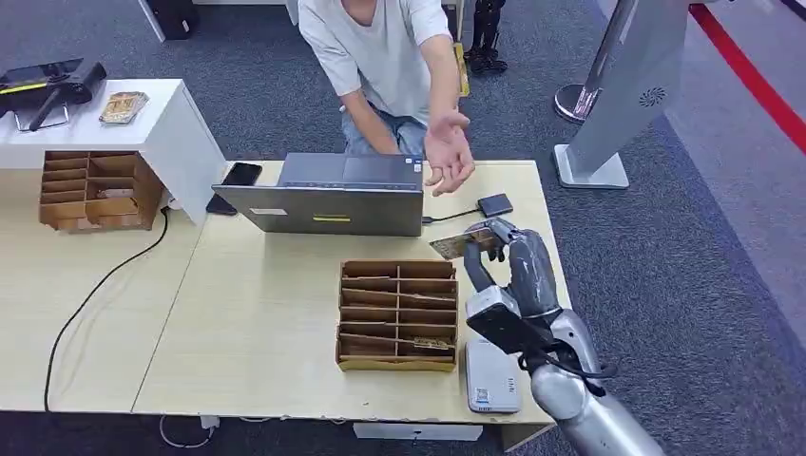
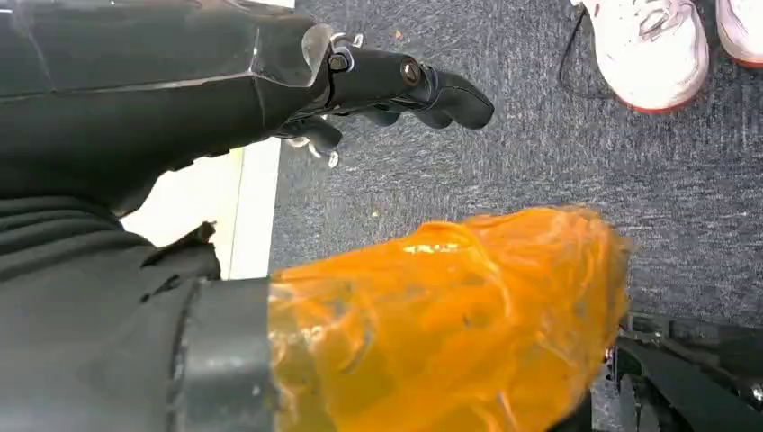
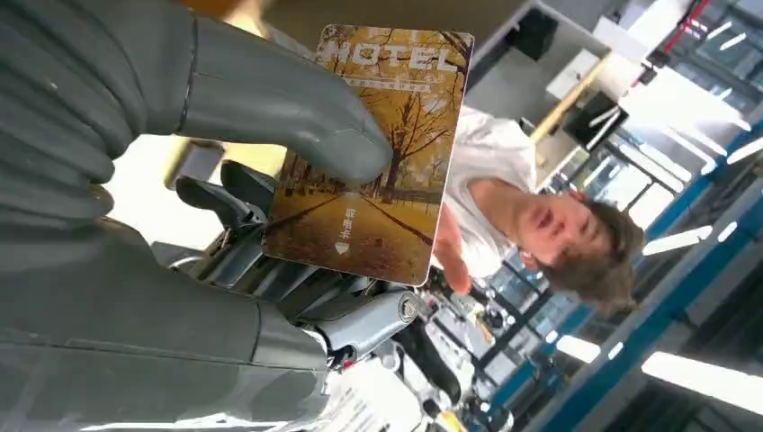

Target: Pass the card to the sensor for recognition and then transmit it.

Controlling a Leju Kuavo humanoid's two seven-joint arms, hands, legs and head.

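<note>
My right hand point(image 1: 508, 261) is raised over the table's right side and pinches a hotel card point(image 1: 463, 244) with an autumn-tree print. In the right wrist view the thumb point(image 3: 270, 99) presses on the card point(image 3: 378, 171), with the darker fingers behind it. The small black sensor box point(image 1: 494, 205) lies on the table just beyond the card, wired to the laptop point(image 1: 328, 195). A person's open hand point(image 1: 449, 157) reaches out, palm up, above the table's far edge, a short way past the card. My left hand point(image 2: 396, 85) hangs over the carpet, holding nothing, its fingers loosely apart.
A brown cardboard card rack point(image 1: 397, 313) stands left of my right arm, and a white device point(image 1: 491, 377) lies near the table's front edge. A second rack point(image 1: 93, 190) and a phone point(image 1: 240, 174) lie farther left. A grey stand point(image 1: 618, 104) rises at the right.
</note>
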